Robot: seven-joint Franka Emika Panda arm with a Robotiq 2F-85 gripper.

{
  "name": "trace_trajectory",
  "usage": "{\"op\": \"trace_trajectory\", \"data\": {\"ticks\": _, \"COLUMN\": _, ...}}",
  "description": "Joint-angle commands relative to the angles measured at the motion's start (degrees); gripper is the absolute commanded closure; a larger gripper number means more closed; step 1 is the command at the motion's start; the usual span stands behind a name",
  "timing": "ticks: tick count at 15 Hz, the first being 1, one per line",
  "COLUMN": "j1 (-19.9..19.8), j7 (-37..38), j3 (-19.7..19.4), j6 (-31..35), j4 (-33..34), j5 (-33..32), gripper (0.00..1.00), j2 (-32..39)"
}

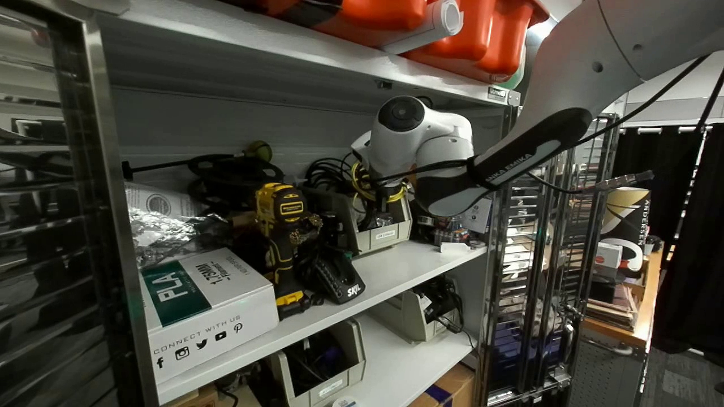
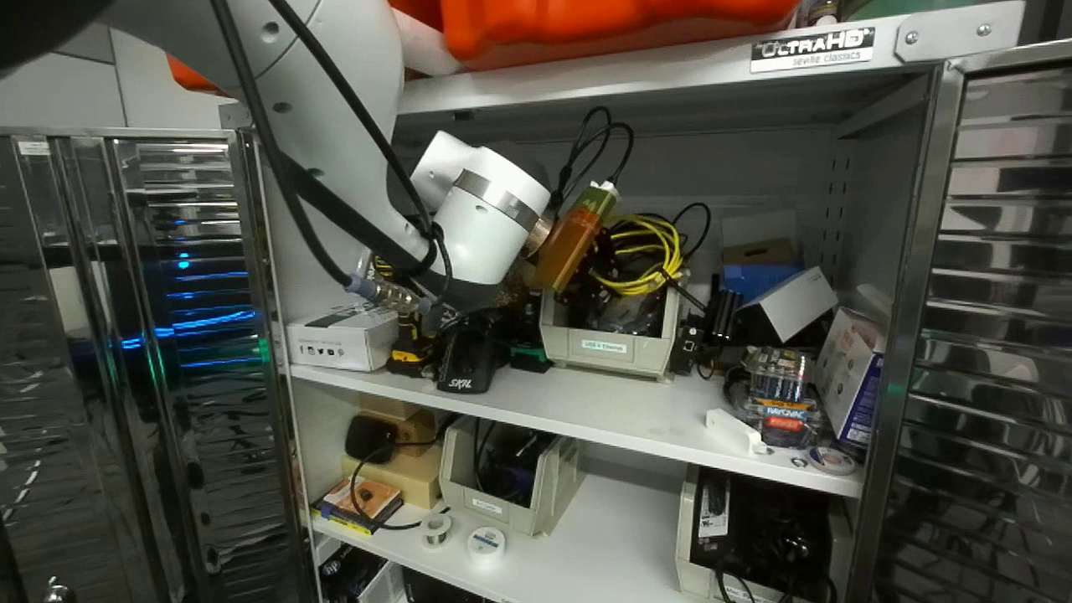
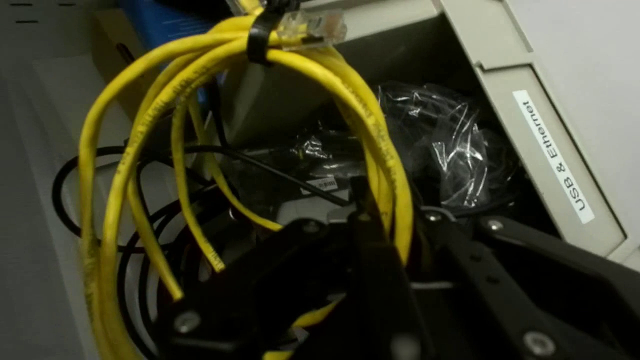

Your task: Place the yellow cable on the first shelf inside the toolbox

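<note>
The yellow cable [image 3: 145, 120] is a loose coil with a black tie. It shows in both exterior views [image 1: 361, 180] [image 2: 645, 255] above the toolbox. My gripper [image 3: 392, 215] is shut on one side of the coil, with several strands between its fingers. It also shows in an exterior view [image 1: 387, 198], pointing down over the toolbox. The toolbox is a pale grey open bin [image 2: 607, 352] labelled "USB & Ethernet"; its front wall [image 3: 510, 95] shows in the wrist view. It stands on the first shelf [image 2: 620, 406], a pale-grey board [image 1: 407, 265]. The fingertips' ends are hidden.
A yellow-and-black drill [image 1: 277, 226], a SKIL charger [image 2: 467, 360] and a white-and-green carton [image 1: 209, 305] stand beside the bin. Battery packs [image 2: 783, 402] lie at the shelf's other end. Black cables [image 3: 135, 240] loop beside the coil. The upper board [image 2: 670, 75] is above the arm.
</note>
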Motion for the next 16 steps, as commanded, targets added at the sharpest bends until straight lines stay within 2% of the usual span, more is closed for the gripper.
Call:
{"op": "trace_trajectory", "data": {"ticks": 1, "j1": 2.79, "j7": 3.26, "j3": -1.39, "j6": -4.45, "j4": 4.34, "j5": -6.15, "gripper": 0.88, "j2": 1.55}}
{"op": "trace_trajectory", "data": {"ticks": 3, "j1": 3.83, "j7": 6.17, "j3": -1.7, "j6": -6.06, "j4": 4.89, "j5": -10.2, "gripper": 0.88, "j2": 1.64}}
{"op": "trace_trajectory", "data": {"ticks": 6, "j1": 4.19, "j7": 6.64, "j3": -0.94, "j6": -8.39, "j4": 5.27, "j5": -13.76, "gripper": 0.88, "j2": 2.04}}
{"op": "trace_trajectory", "data": {"ticks": 9, "j1": 3.84, "j7": 0.38, "j3": 0.3, "j6": -9.8, "j4": 4.51, "j5": -12.93, "gripper": 0.88, "j2": 2.85}}
{"op": "trace_trajectory", "data": {"ticks": 13, "j1": 2.65, "j7": -11.66, "j3": 1.97, "j6": -10.24, "j4": 4.41, "j5": -7.34, "gripper": 0.88, "j2": 5.0}}
{"op": "trace_trajectory", "data": {"ticks": 16, "j1": 2.62, "j7": -15.65, "j3": 1.87, "j6": -9.97, "j4": 4.45, "j5": -6.36, "gripper": 0.88, "j2": 5.33}}
